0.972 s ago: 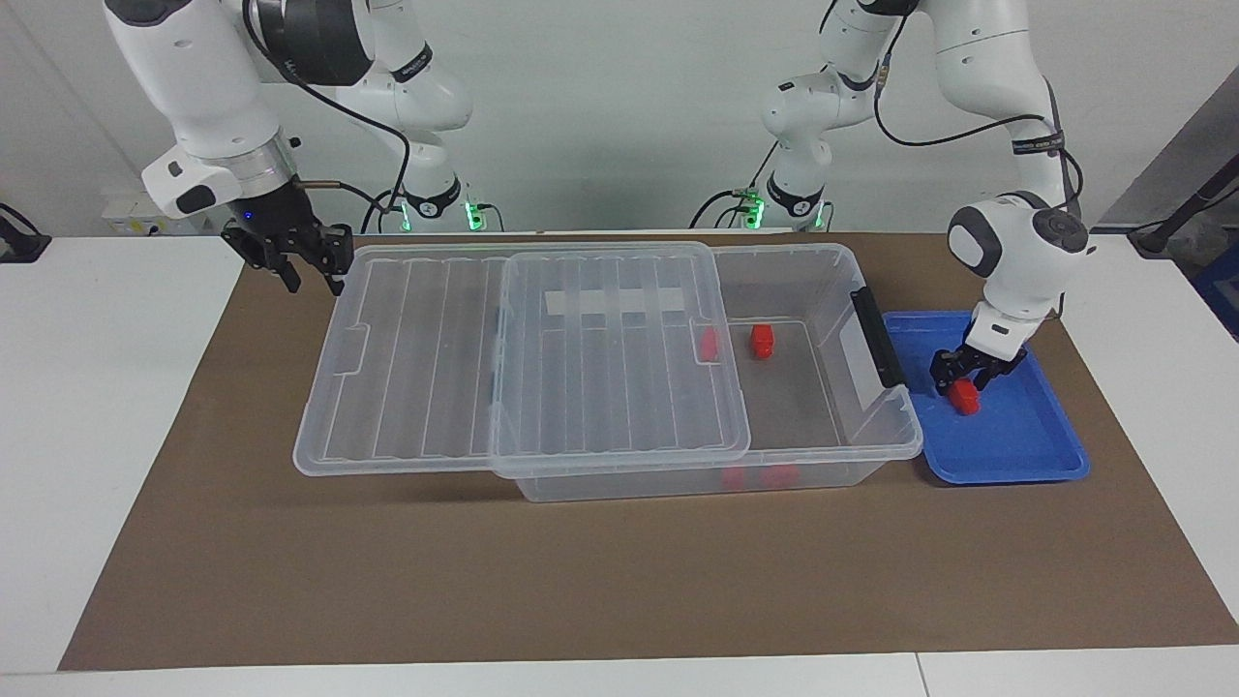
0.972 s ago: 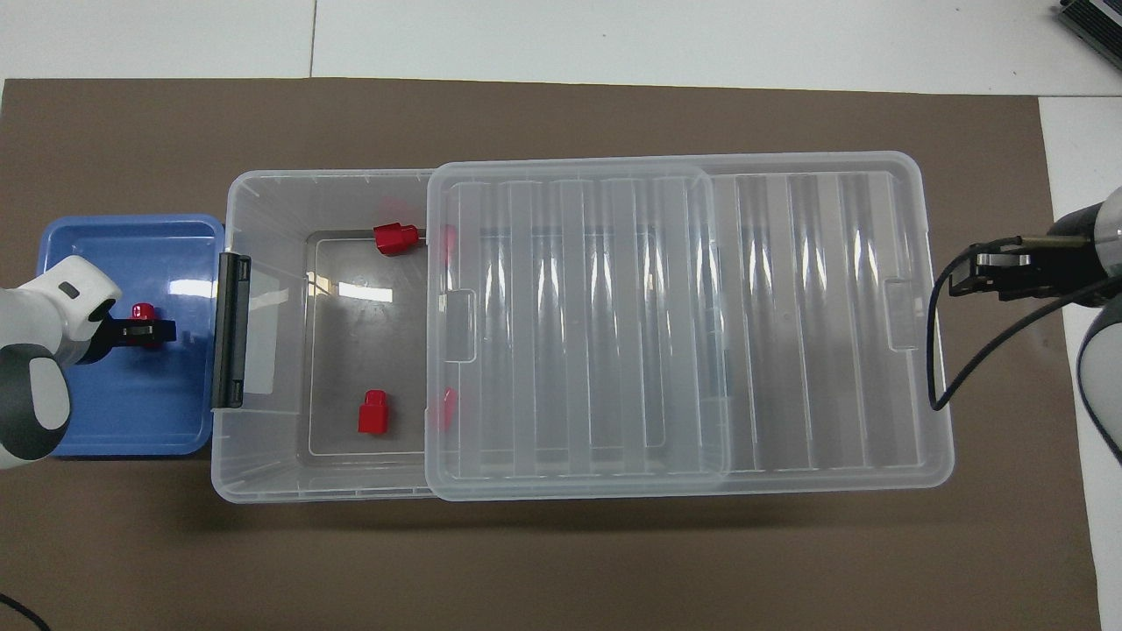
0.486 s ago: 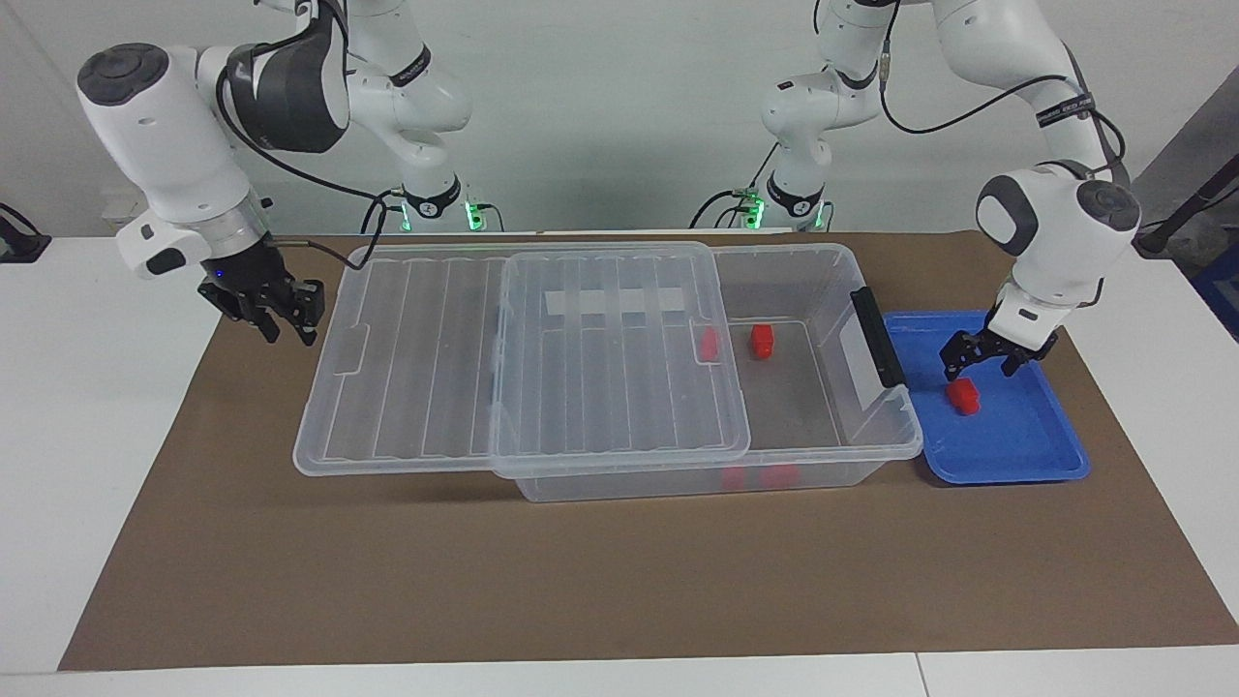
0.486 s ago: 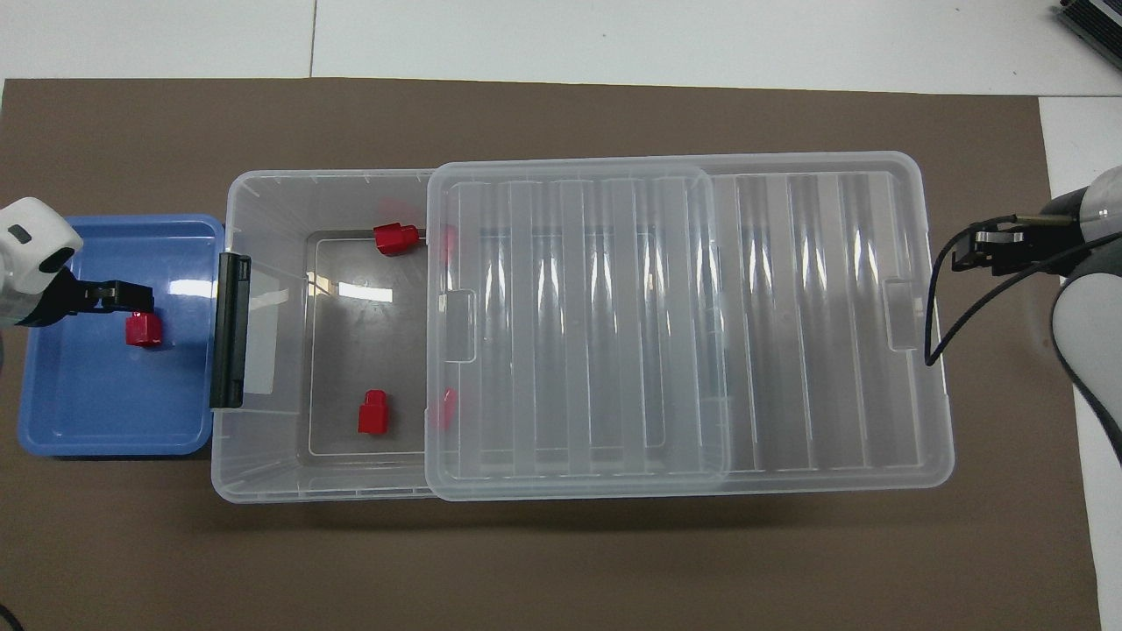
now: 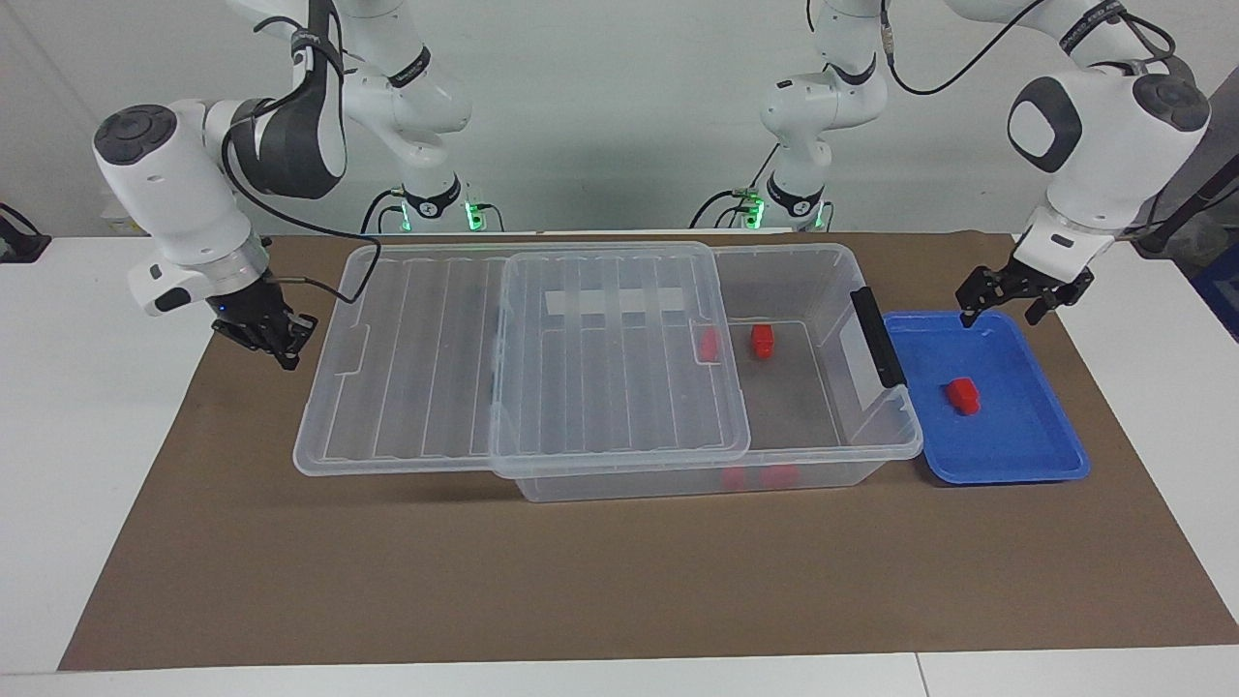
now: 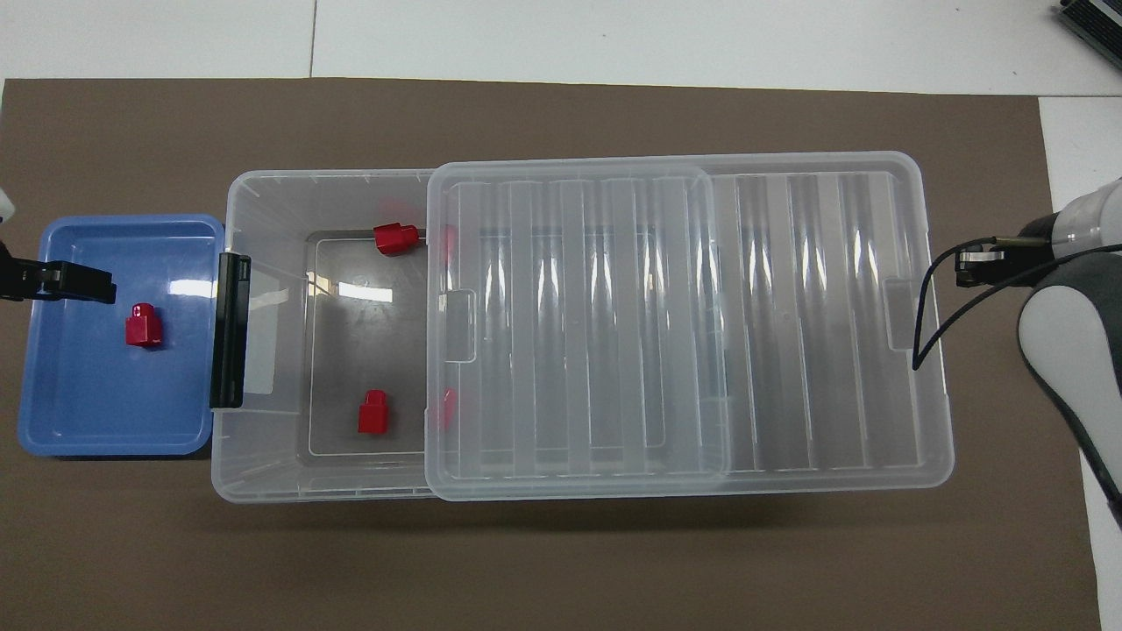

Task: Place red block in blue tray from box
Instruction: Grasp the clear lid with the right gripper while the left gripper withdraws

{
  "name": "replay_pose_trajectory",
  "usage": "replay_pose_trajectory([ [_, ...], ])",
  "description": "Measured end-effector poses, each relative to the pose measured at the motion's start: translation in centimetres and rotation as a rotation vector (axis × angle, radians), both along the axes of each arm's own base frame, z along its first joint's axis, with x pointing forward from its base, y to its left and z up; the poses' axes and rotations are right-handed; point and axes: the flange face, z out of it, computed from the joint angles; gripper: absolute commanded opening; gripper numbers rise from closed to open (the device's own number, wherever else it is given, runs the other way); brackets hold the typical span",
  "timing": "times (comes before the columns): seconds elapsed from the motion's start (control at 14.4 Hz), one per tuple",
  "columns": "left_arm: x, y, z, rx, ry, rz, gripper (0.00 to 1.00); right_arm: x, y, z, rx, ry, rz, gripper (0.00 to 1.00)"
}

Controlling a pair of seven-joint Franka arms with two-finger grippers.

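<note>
Left gripper [image 5: 1010,302] is hanging open and empty over the blue tray [image 5: 1026,463], red block [image 5: 962,395] lying inside; right gripper [image 5: 281,341] is sitting closed, empty, beside the box [image 5: 852,281] lid [image 5: 416,358].

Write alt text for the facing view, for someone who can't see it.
A red block lies alone in the blue tray beside the clear box, whose lid is slid partly off. The open left gripper hangs above the tray; the shut right gripper is beside the lid.
</note>
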Motion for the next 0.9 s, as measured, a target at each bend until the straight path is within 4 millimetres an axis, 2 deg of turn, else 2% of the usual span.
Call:
replay_pose_trajectory([
  [0.14, -0.5, -1.3, 1.2, 0.002, -0.015, -0.022, 1.00, -0.2, 0.0, -0.5, 0.001, 0.010, 0.002, 0.00],
  [0.42, -0.7, -1.8, 1.7, 0.001, -0.020, -0.030, 1.00, -0.1, 0.6, -0.5, 0.000, 0.014, 0.062, 0.00],
  [0.62, -1.5, -4.5, 1.9, -0.037, 0.023, 0.010, 1.00, -0.2, 1.3, -0.6, 0.000, 0.023, 0.098, 0.00],
  [0.9, -2.7, -7.5, 3.0, -0.041, 0.081, 0.044, 1.00, 0.0, 4.1, -0.6, -0.001, 0.023, 0.154, 0.00],
])
